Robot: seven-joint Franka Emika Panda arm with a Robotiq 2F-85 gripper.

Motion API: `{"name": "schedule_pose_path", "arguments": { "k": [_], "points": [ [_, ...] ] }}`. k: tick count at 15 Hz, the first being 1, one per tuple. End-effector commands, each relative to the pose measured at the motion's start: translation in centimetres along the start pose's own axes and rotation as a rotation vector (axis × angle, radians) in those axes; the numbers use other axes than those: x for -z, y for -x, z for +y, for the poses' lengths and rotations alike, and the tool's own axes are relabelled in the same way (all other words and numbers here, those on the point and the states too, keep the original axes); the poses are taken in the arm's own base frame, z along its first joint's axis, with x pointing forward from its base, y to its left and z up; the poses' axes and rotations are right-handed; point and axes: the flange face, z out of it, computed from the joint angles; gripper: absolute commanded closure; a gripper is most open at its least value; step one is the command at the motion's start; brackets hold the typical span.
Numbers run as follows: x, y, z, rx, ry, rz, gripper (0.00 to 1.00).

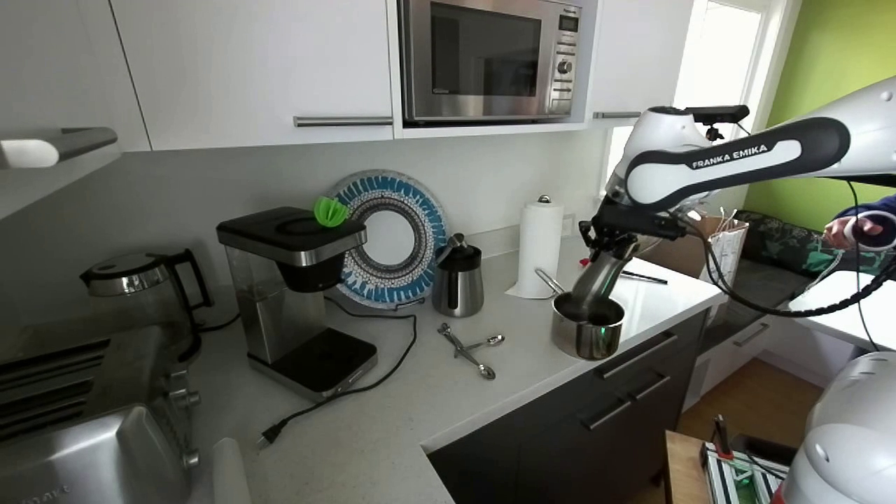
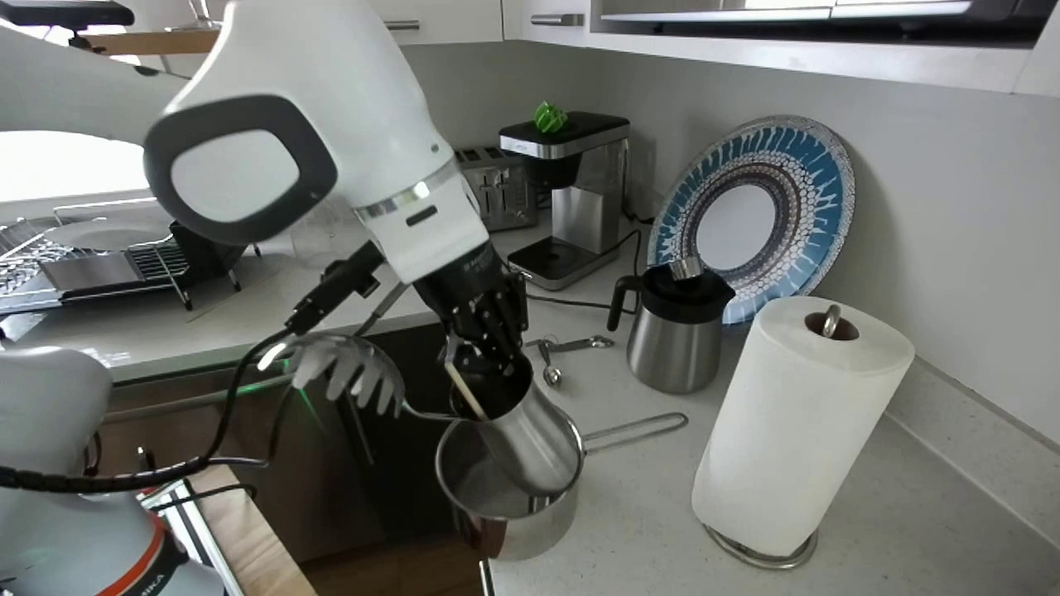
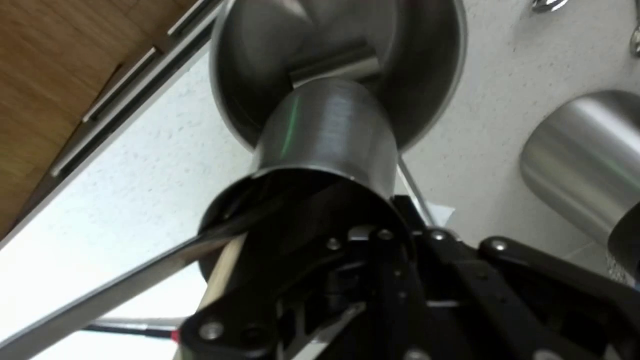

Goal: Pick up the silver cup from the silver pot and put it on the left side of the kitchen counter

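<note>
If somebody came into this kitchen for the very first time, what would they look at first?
Probably the big white robot arm, stretched over the counter, its end down at a tilted silver cup whose bottom is inside the silver pot. Next, perhaps the big round thing with the blue pattern, leaning against the wall, and the bright green thing on top of the coffee maker.

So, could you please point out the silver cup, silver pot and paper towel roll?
The silver cup [image 3: 327, 132], in the wrist view: outer wall.
The silver pot [image 1: 586, 338], in an exterior view: outer wall.
The paper towel roll [image 2: 799, 430], in an exterior view: paper side.
</note>
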Motion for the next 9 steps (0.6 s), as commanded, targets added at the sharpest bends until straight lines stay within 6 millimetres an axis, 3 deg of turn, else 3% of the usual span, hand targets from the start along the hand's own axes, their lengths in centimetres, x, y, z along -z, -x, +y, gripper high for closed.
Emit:
{"name": "schedule_pose_path", "arguments": {
  "k": [1, 5, 9],
  "points": [
    [2.9, -3.2, 1.0, -0.010, 0.002, 0.078, 0.99],
    [1.4, -4.1, 0.0, -0.045, -0.058, 0.107, 0.99],
    [3.5, -3.5, -1.5, -0.006, -0.090, 0.198, 0.99]
  ]
}}
